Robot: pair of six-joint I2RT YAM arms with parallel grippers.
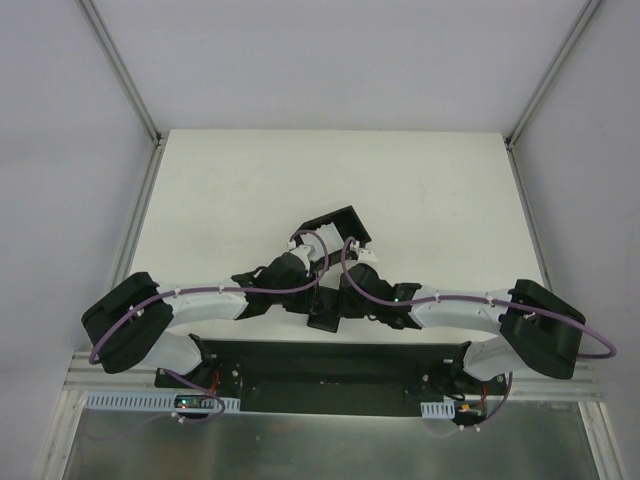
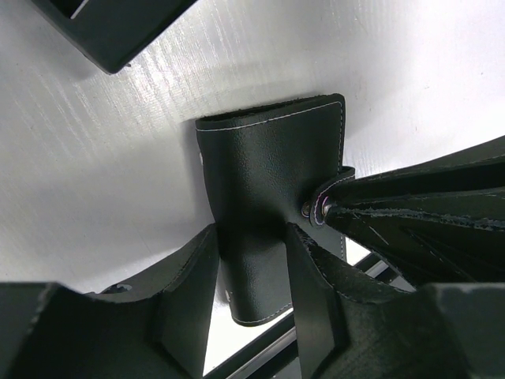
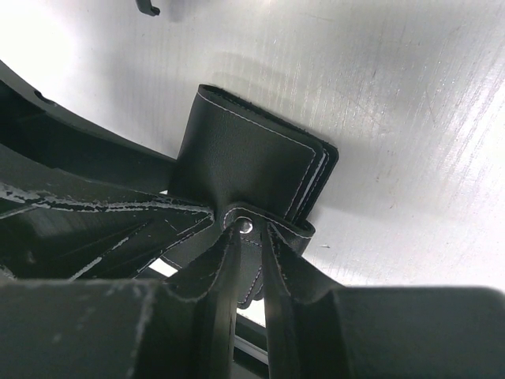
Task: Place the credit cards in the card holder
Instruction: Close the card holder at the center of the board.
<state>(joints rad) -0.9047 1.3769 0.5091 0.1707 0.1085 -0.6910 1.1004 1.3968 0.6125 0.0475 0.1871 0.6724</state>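
Note:
The card holder (image 2: 268, 174) is a folded black wallet with pale stitching, held a little above the white table near its front edge. My left gripper (image 2: 252, 237) is shut on the wallet's lower body, one finger on each side. My right gripper (image 3: 251, 230) is shut on the clasp tab with its metal snap (image 3: 246, 225); its fingers (image 2: 410, 205) come in from the right in the left wrist view. In the top view both grippers (image 1: 312, 292) (image 1: 338, 298) meet over the card holder (image 1: 322, 320). No credit card is visible in any view.
A larger black walled tray (image 1: 335, 225) stands just behind the grippers; its corner shows in the left wrist view (image 2: 118, 31). The black base plate (image 1: 330, 360) and the table's front rail lie right below the wallet. The white table (image 1: 250, 190) extends beyond.

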